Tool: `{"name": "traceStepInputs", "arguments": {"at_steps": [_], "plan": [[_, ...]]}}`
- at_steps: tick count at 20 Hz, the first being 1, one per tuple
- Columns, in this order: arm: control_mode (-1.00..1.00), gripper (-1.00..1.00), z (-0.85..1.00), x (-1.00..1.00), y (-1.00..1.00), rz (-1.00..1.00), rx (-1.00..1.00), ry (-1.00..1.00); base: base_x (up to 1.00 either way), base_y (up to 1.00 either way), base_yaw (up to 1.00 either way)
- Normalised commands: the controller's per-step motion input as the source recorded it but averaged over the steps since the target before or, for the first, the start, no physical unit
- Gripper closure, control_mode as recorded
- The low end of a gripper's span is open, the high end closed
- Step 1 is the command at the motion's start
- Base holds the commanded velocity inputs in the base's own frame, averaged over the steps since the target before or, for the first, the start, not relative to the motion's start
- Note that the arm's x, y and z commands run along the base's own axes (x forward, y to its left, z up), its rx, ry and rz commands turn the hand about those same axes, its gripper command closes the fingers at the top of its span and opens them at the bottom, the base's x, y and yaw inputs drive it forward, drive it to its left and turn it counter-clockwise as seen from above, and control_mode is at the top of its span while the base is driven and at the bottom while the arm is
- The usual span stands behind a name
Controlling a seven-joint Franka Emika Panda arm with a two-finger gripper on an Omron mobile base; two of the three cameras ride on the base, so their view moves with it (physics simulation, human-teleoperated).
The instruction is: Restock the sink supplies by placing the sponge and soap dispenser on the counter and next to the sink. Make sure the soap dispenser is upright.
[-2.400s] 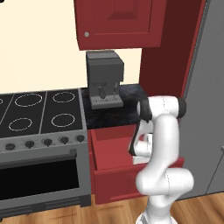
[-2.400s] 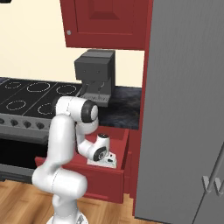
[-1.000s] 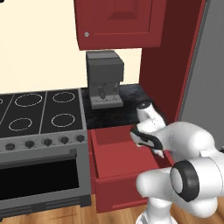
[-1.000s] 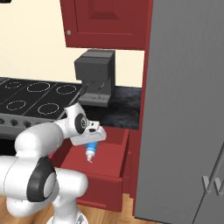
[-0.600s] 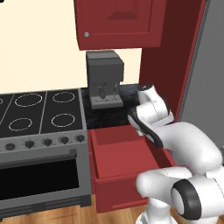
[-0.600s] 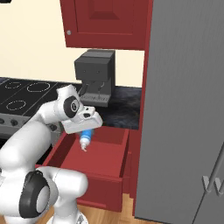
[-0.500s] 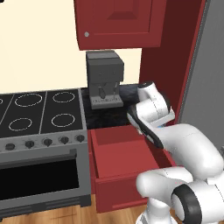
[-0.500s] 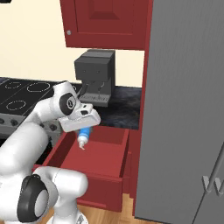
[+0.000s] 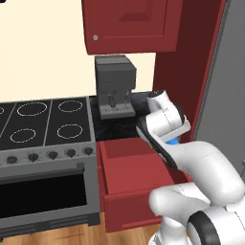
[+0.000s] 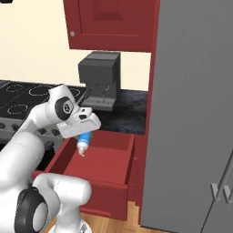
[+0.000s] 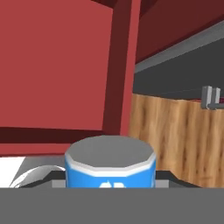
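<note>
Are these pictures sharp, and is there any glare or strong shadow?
Left base view: sharp, flat even light, no glare on the counter. Right base view: equally crisp; the open drawer is shaded only softly inside. Hand view: the blue bottle is very close and cut off at the bottom, yet its edges look sharp.

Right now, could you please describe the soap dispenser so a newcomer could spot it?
Find the open red drawer beside the stove. Above it, the gripper holds the soap dispenser, a small blue bottle with a pale nozzle pointing down; it is the only blue thing here.
</note>
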Motion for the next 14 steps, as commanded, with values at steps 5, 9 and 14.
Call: {"name": "traceStepInputs", "arguments": {"at_steps": [5, 9, 14], "plan": [[1.0, 1.0, 0.0, 0.0, 0.0, 0.0, 0.0, 0.0, -0.67, 0.73, 0.37], [1.0, 1.0, 0.0, 0.0, 0.0, 0.0, 0.0, 0.0, -0.53, 1.0, 0.54], [1.0, 1.0, 0.0, 0.0, 0.0, 0.0, 0.0, 0.0, -0.32, 1.0, 0.55]]}}
